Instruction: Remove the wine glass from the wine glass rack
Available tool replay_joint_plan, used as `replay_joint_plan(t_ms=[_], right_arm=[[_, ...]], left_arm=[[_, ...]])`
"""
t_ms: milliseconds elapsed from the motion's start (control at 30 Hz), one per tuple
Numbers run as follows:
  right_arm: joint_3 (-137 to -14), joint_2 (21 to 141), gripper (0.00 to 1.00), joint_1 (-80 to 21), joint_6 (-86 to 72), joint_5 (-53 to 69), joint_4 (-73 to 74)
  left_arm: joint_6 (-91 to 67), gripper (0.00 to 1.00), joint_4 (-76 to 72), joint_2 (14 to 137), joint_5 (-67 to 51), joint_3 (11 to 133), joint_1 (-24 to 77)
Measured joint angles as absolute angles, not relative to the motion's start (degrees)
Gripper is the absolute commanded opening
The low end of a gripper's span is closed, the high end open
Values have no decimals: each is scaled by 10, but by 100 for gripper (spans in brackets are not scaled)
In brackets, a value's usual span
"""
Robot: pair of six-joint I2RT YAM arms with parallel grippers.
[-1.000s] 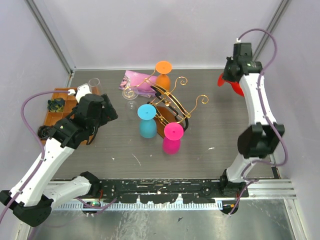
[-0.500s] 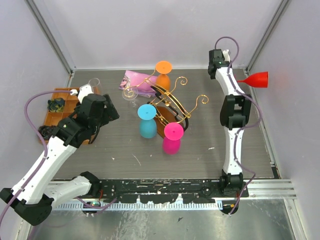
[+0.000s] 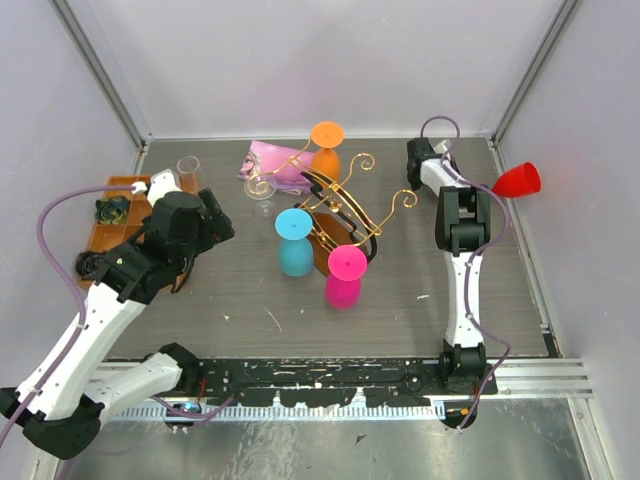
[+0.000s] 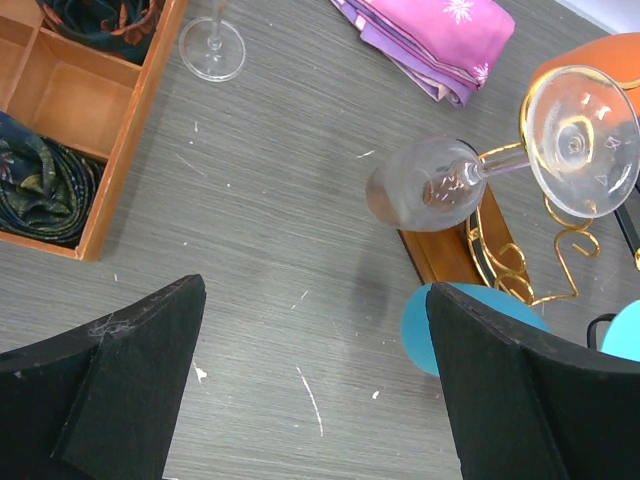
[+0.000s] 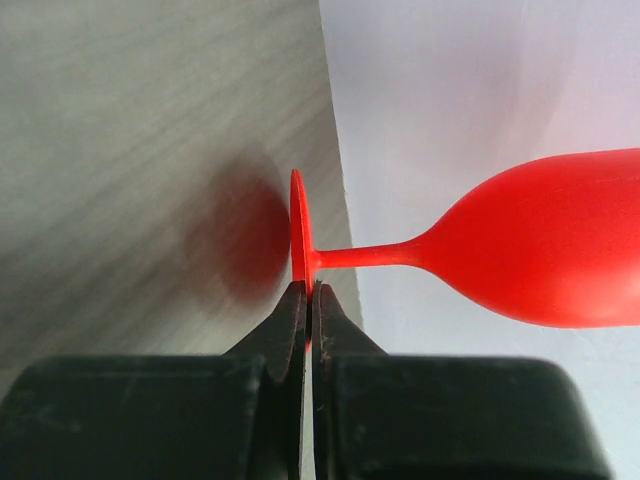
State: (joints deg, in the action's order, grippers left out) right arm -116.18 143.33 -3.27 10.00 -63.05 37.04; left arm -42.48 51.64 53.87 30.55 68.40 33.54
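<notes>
The gold wire wine glass rack [image 3: 345, 195] stands on its brown oval base at the table's middle back. A clear wine glass [image 4: 430, 185] hangs bowl-down from a rail, its foot [image 4: 580, 140] held by the wire; it also shows in the top view [image 3: 262, 187]. Orange [image 3: 326, 140], blue [image 3: 293, 240] and pink [image 3: 345, 275] glasses hang on the rack too. My left gripper [image 4: 315, 390] is open and empty, left of the rack [image 3: 218, 222]. My right gripper [image 5: 311, 290] is shut on the foot of a red wine glass [image 5: 540, 240], held sideways near the right wall [image 3: 516, 181].
An orange compartment tray [image 3: 115, 215] with rolled dark cloths sits at the left [image 4: 70, 90]. Another clear glass [image 3: 188, 168] stands beside it. A folded pink cloth [image 3: 272, 160] lies behind the rack. Walls close in at the back and right.
My right arm has folded down and swung, carrying the red glass lower beside the right wall. My left arm has barely shifted.
</notes>
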Motion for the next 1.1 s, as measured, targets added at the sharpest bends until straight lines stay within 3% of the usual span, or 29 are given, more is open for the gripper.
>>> replay_joint_plan(t_ms=[333, 500, 833, 967, 1100], right_arm=[[-1040, 1406, 2, -33, 27, -691, 440], [-1015, 1399, 28, -33, -2, -676, 465], [-986, 1360, 66, -32, -16, -620, 488], [-982, 1340, 75, -35, -15, -599, 492], [-985, 1316, 77, -42, -16, -532, 492]], left_arm=[[-434, 99, 516, 498, 292, 681, 335], [-437, 99, 526, 468, 294, 681, 335], [-445, 99, 544, 464, 299, 681, 335], [-444, 99, 552, 470, 306, 683, 335], [-444, 99, 558, 475, 306, 687, 335]])
